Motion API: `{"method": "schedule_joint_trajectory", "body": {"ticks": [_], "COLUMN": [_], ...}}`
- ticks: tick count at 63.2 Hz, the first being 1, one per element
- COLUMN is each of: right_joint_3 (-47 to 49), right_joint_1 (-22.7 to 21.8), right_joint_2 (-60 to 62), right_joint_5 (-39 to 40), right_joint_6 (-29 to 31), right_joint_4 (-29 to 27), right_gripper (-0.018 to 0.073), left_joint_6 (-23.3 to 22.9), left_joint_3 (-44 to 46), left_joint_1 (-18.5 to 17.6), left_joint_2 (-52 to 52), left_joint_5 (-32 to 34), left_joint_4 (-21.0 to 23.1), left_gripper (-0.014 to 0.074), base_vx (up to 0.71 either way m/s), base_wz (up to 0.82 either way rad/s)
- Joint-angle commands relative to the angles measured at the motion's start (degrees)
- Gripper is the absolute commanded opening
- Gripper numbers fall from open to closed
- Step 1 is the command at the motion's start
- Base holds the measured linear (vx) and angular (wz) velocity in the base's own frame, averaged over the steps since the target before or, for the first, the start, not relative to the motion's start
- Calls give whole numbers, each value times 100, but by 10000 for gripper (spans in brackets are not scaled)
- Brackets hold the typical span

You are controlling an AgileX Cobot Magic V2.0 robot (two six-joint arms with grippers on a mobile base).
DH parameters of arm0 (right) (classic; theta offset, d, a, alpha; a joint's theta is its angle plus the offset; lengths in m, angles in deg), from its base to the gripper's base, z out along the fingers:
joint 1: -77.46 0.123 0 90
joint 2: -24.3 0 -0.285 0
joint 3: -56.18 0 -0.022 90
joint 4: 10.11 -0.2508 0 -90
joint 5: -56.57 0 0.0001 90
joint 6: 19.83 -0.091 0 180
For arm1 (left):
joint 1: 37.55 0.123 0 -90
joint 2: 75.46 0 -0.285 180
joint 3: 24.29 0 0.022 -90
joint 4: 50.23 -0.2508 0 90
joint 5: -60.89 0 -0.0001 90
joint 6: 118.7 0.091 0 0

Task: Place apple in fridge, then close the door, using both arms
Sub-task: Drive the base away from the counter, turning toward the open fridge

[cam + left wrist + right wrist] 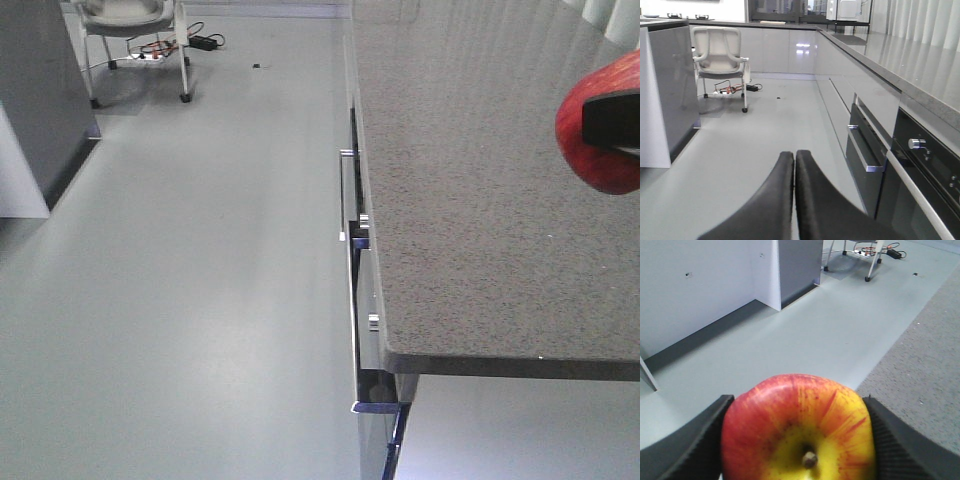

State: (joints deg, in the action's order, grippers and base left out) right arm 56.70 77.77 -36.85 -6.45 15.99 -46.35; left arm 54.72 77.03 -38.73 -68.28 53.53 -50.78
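Red-yellow apple (797, 432) pinched in right claw (797, 445) near speckled bench (480, 200), left claw (794, 172) closed empty; carry level, firm squeeze, fridge unseen.

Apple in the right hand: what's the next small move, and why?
Probably carry the small glossy red-and-yellow apple away from the grey speckled counter, out over the pale floor. The right hand grips it from both sides above that counter; the left hand is shut, empty.

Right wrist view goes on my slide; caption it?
Right pincer holds the red-and-yellow apple, stem toward camera, speckled counter and grey floor beyond.
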Motion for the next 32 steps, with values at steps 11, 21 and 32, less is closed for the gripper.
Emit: {"method": "schedule_joint_trajectory", "body": {"ticks": [11, 21, 32], "right_joint_3": [133, 133, 133], "right_joint_1": [-15, -15, -15], "right_joint_2": [30, 30, 30], "right_joint_5": [338, 338, 338], "right_joint_6": [28, 28, 28], "right_joint_4": [-218, -218, -218], "right_gripper": [-3, -3, -3], "left_joint_6": [-34, -34, -34], "left_joint_3": [-122, -122, -122], "left_joint_1": [3, 3, 3], "left_joint_2": [-82, -82, -82], "left_joint_5": [433, 433, 433], "left_joint_4": [55, 55, 55], "left_gripper": [-6, -6, -6], "base_vx": [-3, -3, -3], "base_wz": [27, 44, 56]}}
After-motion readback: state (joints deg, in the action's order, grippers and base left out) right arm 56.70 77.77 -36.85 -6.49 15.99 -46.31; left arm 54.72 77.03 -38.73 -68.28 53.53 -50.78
